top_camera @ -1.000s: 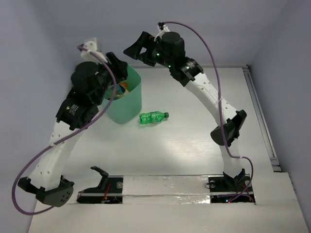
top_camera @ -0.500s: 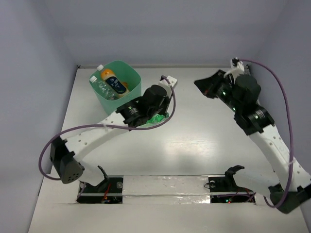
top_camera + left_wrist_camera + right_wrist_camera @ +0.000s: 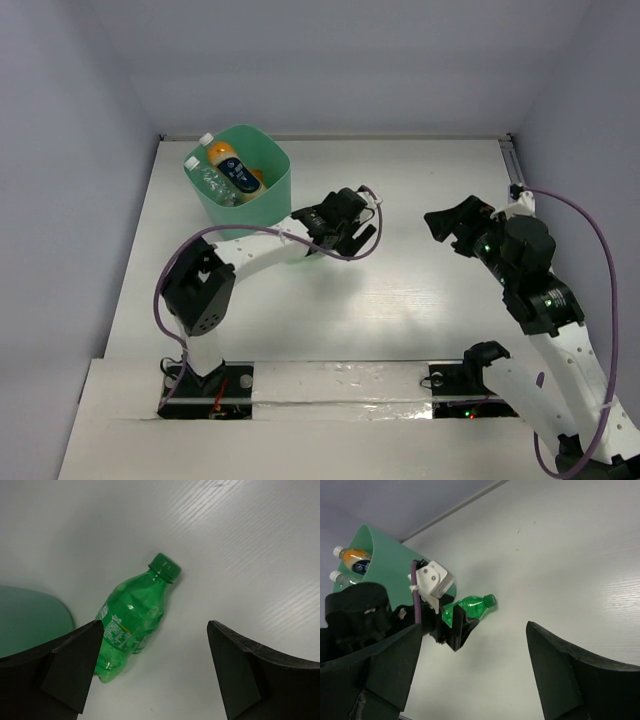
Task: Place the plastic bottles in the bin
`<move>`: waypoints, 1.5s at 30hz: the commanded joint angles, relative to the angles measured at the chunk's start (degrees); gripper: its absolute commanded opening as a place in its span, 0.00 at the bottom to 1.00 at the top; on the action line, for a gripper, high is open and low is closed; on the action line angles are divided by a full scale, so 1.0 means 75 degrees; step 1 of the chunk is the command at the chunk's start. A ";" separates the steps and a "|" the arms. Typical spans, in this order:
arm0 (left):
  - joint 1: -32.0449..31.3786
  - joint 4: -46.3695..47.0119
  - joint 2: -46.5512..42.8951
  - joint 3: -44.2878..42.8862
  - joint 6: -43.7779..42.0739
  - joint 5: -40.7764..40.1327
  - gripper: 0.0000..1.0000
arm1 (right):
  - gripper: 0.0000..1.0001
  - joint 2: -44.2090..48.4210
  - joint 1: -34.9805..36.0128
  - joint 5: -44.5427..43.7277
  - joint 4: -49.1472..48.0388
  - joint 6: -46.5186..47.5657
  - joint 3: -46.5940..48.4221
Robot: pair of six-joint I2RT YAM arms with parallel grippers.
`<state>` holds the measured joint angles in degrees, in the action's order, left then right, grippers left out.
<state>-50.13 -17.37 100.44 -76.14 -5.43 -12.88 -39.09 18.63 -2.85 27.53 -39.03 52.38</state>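
A green plastic bottle (image 3: 135, 617) lies on its side on the white table, cap (image 3: 165, 566) pointing away from the bin (image 3: 27, 620). My left gripper (image 3: 155, 628) hovers open over it, with the bottle's base by the left finger (image 3: 75, 660) and nothing gripped. In the top view my left gripper (image 3: 358, 232) sits just right of the mint-green bin (image 3: 262, 205) and hides the green bottle. The bin holds an orange bottle with a blue label (image 3: 230, 166) and clear ones (image 3: 208, 180). My right gripper (image 3: 450, 218) is open and empty, off to the right.
The right wrist view takes in the bin (image 3: 380, 555), the left gripper (image 3: 452, 625) and the green bottle (image 3: 472, 605) from across the table. A metal rail (image 3: 515, 175) runs along the table's right edge. Grey walls enclose the back and sides.
The left arm came away from the bin, dropped low over the green bottle, and now stands open over it. The right arm swung from near the bin to the right side.
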 commanded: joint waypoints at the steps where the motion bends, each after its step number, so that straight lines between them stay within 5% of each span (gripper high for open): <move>1: 0.0355 0.0206 0.0153 -0.0523 -0.0471 -0.0192 0.84 | 0.89 0.0219 -0.0117 -0.0065 0.0091 -0.0047 -0.0163; 15: 0.0848 -0.0005 0.1502 -0.0677 -0.0155 0.0276 0.83 | 0.90 0.0185 -0.0117 -0.0170 0.0572 0.0457 0.0281; 22: 0.0848 -0.0017 0.1572 -0.0325 0.0185 0.0651 0.75 | 0.90 0.0009 -0.0117 -0.0065 0.0454 0.0481 0.0282; 32: 0.0767 0.0019 0.0976 -0.0101 0.0536 0.0710 0.32 | 0.90 -0.0155 -0.0188 -0.0112 0.0396 0.0621 0.0375; 41: 0.0684 -0.0754 -0.0501 -0.2735 0.1251 0.1003 0.30 | 0.89 -0.0307 -0.0188 -0.0030 0.0337 0.0739 0.0387; 45: 0.0788 -0.1305 -0.0631 -0.4888 0.1532 0.0559 0.30 | 0.89 -0.0354 -0.0188 0.0075 0.0255 0.0762 0.0293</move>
<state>-44.93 -24.18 101.16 -102.26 3.20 -6.37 -41.85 17.58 -2.98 32.10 -34.63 53.08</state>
